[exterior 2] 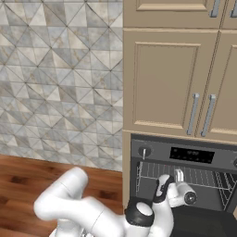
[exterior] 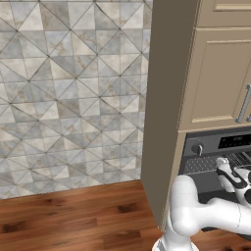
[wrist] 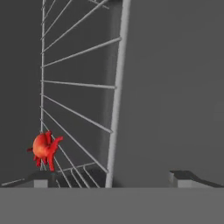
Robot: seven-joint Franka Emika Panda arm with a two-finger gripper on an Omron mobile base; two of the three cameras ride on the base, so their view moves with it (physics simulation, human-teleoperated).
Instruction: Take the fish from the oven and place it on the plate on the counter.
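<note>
This is a home kitchen. A black built-in oven (exterior 2: 185, 185) sits in a tall run of beige cabinets (exterior 2: 171, 78) with panelled doors and slim metal bar handles (exterior 2: 193, 113). The oven has a grey control strip with a round knob (exterior 2: 145, 152) and a digital display (exterior 2: 191, 155), and wire racks (wrist: 78, 113) inside its open cavity. The wall (exterior: 68, 93) beside it is tiled in grey and cream triangles, probably stone-look, above a reddish wood plank floor (exterior: 68, 215).

The fish (wrist: 44, 149) lies on a wire rack (wrist: 78, 114) inside the oven (exterior 2: 185, 180), below the cabinets (exterior 2: 171, 78).
</note>
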